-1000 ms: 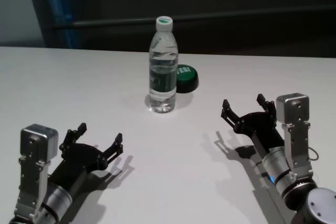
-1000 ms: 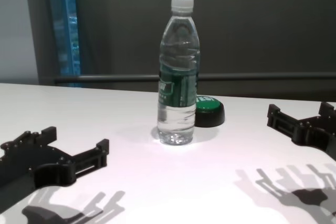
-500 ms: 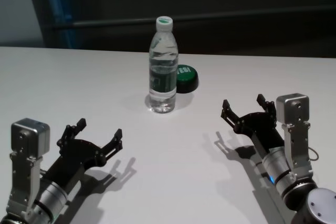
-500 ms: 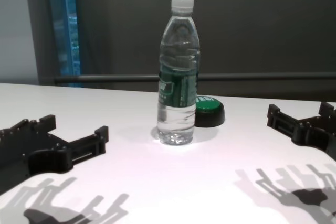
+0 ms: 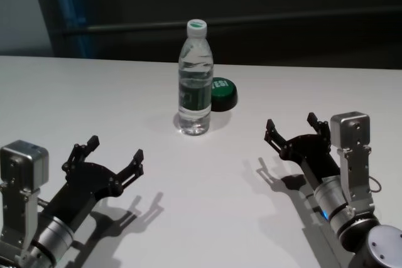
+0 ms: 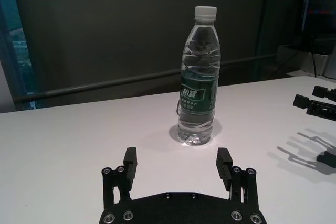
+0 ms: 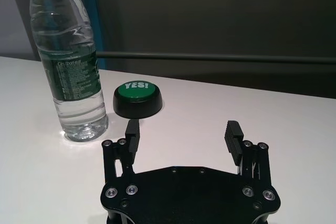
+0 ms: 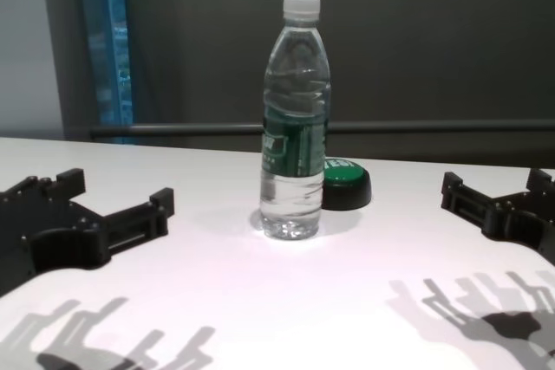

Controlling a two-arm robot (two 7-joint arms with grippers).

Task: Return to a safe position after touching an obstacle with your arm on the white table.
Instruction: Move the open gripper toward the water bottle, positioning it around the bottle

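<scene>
The obstacle, a tall clear water bottle (image 5: pixel 195 80) with a white cap and dark green label, stands upright on the white table (image 5: pixel 94 92). It also shows in the chest view (image 8: pixel 295 119), the left wrist view (image 6: pixel 198 77) and the right wrist view (image 7: pixel 71 61). My left gripper (image 5: pixel 110 152) is open and empty, raised above the table at the near left, well apart from the bottle; it also shows in the chest view (image 8: pixel 108 199) and the left wrist view (image 6: pixel 177 163). My right gripper (image 5: pixel 293 128) is open and empty at the near right, also in the right wrist view (image 7: pixel 182 131).
A low black button with a green top (image 5: pixel 222 93) sits just behind and right of the bottle, marked YES! in the right wrist view (image 7: pixel 137 98). A dark wall with a rail runs behind the table's far edge.
My left gripper has drawn back to the left and risen off the table, away from the bottle. The bottle, the button and the right arm have not moved.
</scene>
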